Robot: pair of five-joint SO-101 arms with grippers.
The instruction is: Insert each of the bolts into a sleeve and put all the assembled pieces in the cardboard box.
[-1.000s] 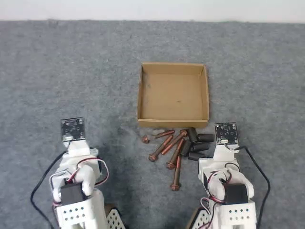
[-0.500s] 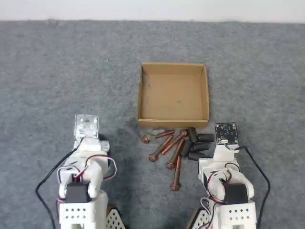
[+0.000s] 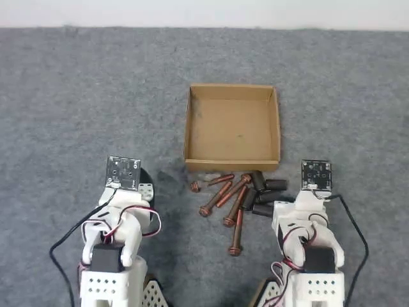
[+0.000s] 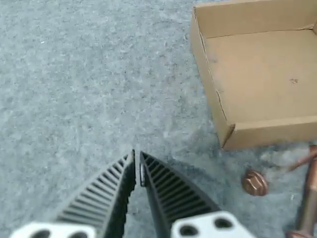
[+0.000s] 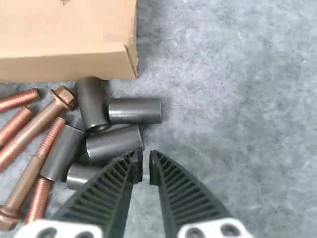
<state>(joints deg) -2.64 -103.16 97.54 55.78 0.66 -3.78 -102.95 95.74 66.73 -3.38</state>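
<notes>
Several copper bolts lie in a loose pile on the grey carpet just in front of the cardboard box, which holds nothing. Several dark sleeves lie bunched at the pile's right side. My left gripper is shut with nothing in it, over bare carpet left of the box's near corner; one bolt head stands a little to its right. My right gripper is shut and holds nothing, its tips just short of the sleeves. Bolts lie to the left of the sleeves.
The left arm and the right arm stand at the near edge on either side of the pile. Open carpet stretches to the left, right and behind the box. A pale wall edge runs along the far side.
The left arm has swung right and forward, toward the bolts. The right arm has shifted slightly to the right. Bolts, sleeves and box have not moved.
</notes>
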